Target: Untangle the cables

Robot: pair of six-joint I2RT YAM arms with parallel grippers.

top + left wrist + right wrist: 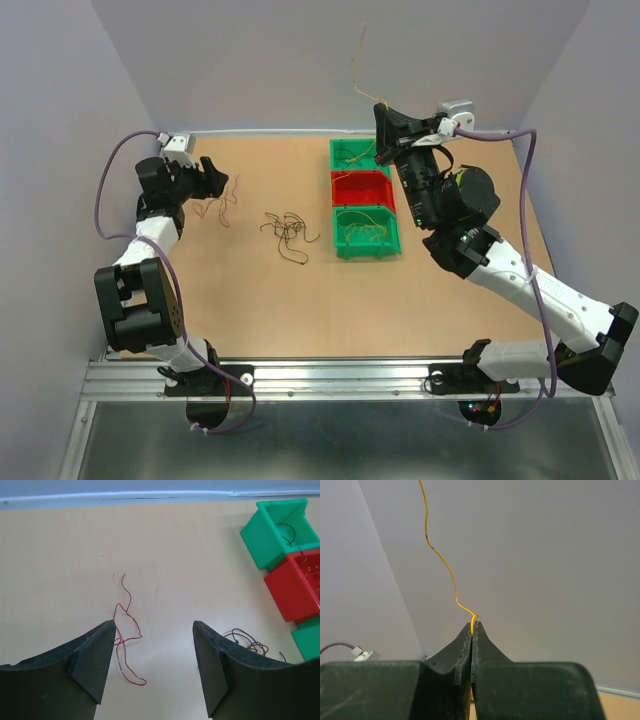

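A dark tangle of cables (288, 232) lies mid-table; in the left wrist view it shows at the right edge (247, 639). A loose red wire (127, 630) curls on the table just ahead of the left finger. My left gripper (154, 624) is open above the table with nothing between its fingers; it sits at the far left (220, 180). My right gripper (472, 625) is raised above the far bins (382, 108), pointing up at the back wall. It is shut on a yellow wire (442, 560) that rises from its tips (360, 70).
Three small bins stand in a row at the back right: a green bin (355, 153), a red bin (363, 190) and another green bin (365, 232), each holding thin wires. The first two also show in the left wrist view, green bin (277, 530) and red bin (295, 587).
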